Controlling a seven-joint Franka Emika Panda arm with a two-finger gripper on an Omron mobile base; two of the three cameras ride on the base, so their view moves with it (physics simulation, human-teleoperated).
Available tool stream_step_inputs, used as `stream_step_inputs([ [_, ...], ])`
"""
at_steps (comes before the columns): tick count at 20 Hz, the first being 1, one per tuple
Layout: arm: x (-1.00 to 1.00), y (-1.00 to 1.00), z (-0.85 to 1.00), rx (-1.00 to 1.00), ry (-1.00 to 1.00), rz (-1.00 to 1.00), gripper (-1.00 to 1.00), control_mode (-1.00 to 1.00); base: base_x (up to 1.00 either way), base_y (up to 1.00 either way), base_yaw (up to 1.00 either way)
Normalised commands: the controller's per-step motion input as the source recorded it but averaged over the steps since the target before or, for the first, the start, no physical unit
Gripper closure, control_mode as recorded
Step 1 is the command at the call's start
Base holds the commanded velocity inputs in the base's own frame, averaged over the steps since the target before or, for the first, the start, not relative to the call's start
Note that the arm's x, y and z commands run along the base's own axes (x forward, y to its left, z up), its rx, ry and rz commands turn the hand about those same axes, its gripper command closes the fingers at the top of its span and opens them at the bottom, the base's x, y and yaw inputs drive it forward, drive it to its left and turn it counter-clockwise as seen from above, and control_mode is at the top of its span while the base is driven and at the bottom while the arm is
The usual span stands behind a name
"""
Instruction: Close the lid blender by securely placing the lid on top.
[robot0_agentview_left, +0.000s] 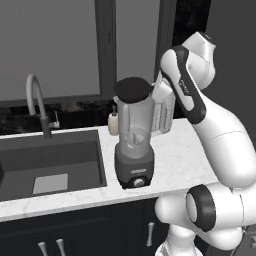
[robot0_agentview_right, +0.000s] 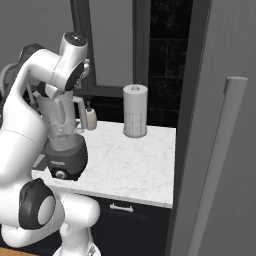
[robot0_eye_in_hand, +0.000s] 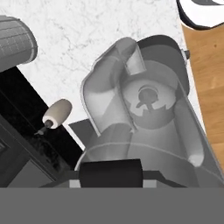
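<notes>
The blender (robot0_agentview_left: 134, 145) stands on the white marble counter (robot0_agentview_right: 130, 160), a clear tapered jar on a dark grey base with a front knob. The black round lid (robot0_agentview_left: 132, 89) sits slightly tilted at the jar's mouth. My gripper (robot0_agentview_left: 159, 93) is at the lid's right edge, shut on it. In the hand view the lid (robot0_eye_in_hand: 110, 173) appears as a dark block at my gripper (robot0_eye_in_hand: 110, 180), and beyond it I look down into the blender (robot0_eye_in_hand: 144, 109) at its blade. In the right base view my arm covers the top of the blender (robot0_agentview_right: 62, 130).
A cream soap bottle (robot0_agentview_left: 114, 123) stands just behind the blender. The paper towel roll (robot0_agentview_right: 135, 111) is at the back right. The sink (robot0_agentview_left: 50, 165) and its faucet (robot0_agentview_left: 37, 100) lie to the left. A tall grey panel (robot0_agentview_right: 220, 150) bounds the counter on the right.
</notes>
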Motion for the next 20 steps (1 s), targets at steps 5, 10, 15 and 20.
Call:
stream_step_inputs([
  [5, 0.02, 0.07, -0.11, 0.0, 0.07, -0.03, 1.0, -1.0, 0.0, 0.0, 0.0],
  [10, -0.06, 0.01, -0.01, 0.0, 0.14, -0.03, 1.0, -1.0, 0.0, 0.0, 0.0],
  [15, -0.24, 0.0, 0.0, 0.0, 0.14, -0.02, 1.0, -1.0, 0.0, 0.0, 0.0],
  [20, -0.39, 0.0, 0.0, 0.0, 0.1, 0.0, 1.0, -1.0, 0.0, 0.0, 0.0],
])
